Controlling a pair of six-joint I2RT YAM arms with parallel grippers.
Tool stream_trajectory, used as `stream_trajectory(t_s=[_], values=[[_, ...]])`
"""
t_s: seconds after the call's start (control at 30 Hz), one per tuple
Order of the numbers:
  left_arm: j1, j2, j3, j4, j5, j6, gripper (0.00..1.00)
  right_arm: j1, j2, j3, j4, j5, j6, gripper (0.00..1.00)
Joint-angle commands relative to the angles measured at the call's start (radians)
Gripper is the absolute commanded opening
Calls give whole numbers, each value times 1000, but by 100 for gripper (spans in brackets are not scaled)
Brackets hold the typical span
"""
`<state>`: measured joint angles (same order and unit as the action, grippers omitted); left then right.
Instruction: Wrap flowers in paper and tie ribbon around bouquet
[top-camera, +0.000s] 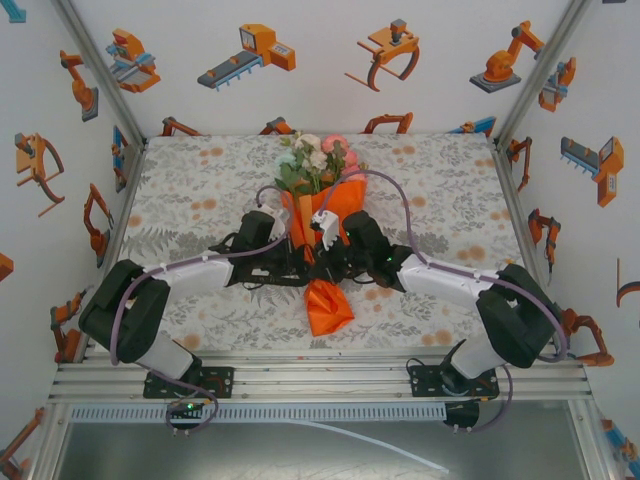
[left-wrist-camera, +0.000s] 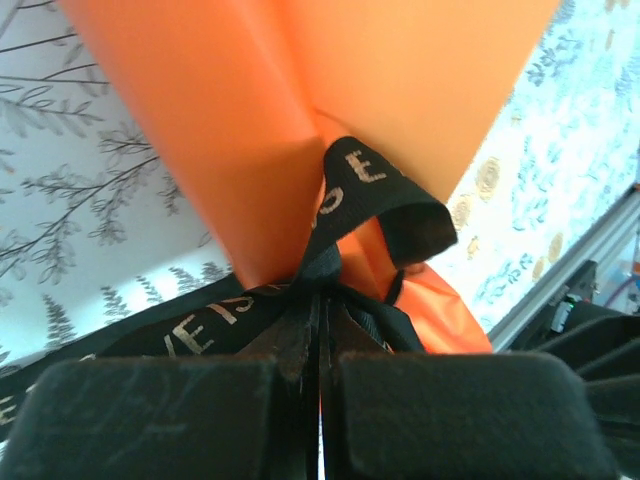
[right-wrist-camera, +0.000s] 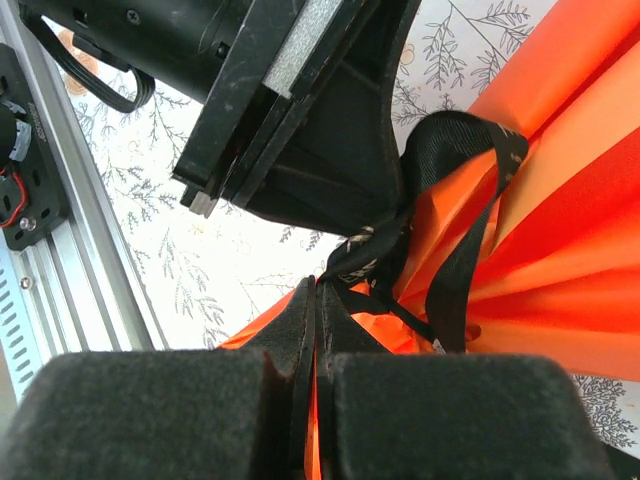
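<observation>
The bouquet (top-camera: 322, 215) lies in the middle of the table, an orange paper (left-wrist-camera: 300, 90) cone with the flowers (top-camera: 312, 160) at its far end and a crumpled tail (top-camera: 328, 308) pointing at the near edge. A black ribbon (left-wrist-camera: 355, 185) with pale lettering is knotted round the cone's narrow waist. My left gripper (left-wrist-camera: 322, 300) is shut on a ribbon strand right at the knot. My right gripper (right-wrist-camera: 318, 287) is shut on another ribbon (right-wrist-camera: 470, 240) strand from the opposite side. Both grippers (top-camera: 300, 262) (top-camera: 338, 264) meet at the waist, almost touching.
The floral tablecloth (top-camera: 200, 190) covers the table. An aluminium rail (top-camera: 320, 378) runs along the near edge, also seen in the right wrist view (right-wrist-camera: 70, 250). Printed walls close the left, back and right sides. The left arm's black body (right-wrist-camera: 300, 100) hangs close over my right gripper.
</observation>
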<state>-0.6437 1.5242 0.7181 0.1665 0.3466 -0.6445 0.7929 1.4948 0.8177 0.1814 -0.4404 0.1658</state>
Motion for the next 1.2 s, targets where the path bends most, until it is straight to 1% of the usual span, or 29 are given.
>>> stream_trajectory(t_s=[0.0,0.03,0.1,0.17,0.2,0.3,0.4,0.57,0.63,0.7,0.8,0.87,0.93,0.97,1.07,1.17], values=[[1,-11,-13,63,67,-3,1,-4,4,19,35,72,26,0],[2,-24,-23,63,63,1,6,-8,-2,20,27,98,25,0],[4,-57,-42,53,46,12,23,-12,-14,13,26,136,26,0],[7,-82,-45,21,31,30,37,-17,-21,8,18,155,26,0],[6,-93,-45,5,22,35,41,-18,-24,6,10,164,27,0],[7,-132,-52,-34,-14,36,42,-23,-28,-1,-2,192,30,0],[7,-174,-55,-68,-31,26,42,-24,-29,-4,1,193,32,0],[4,-246,-64,-117,-49,-27,42,-24,-25,1,7,198,32,0],[2,-275,-64,-154,-73,-66,42,-26,-21,1,14,199,37,0],[-3,-309,-60,-211,-128,-149,42,-26,-19,1,19,199,46,0],[-23,-364,-76,-296,-232,-366,41,-27,-14,1,25,192,51,0],[-40,-405,-110,-339,-289,-527,44,-27,-12,3,30,187,52,0],[-58,-475,-144,-413,-364,-640,44,-28,-13,4,33,185,52,0],[-68,-523,-160,-476,-422,-697,44,-28,-12,3,36,184,52,0],[-75,-656,-226,-591,-522,-827,44,-27,-10,2,45,176,52,0],[-72,-722,-298,-582,-537,-869,44,-28,-3,0,49,167,51,0]])
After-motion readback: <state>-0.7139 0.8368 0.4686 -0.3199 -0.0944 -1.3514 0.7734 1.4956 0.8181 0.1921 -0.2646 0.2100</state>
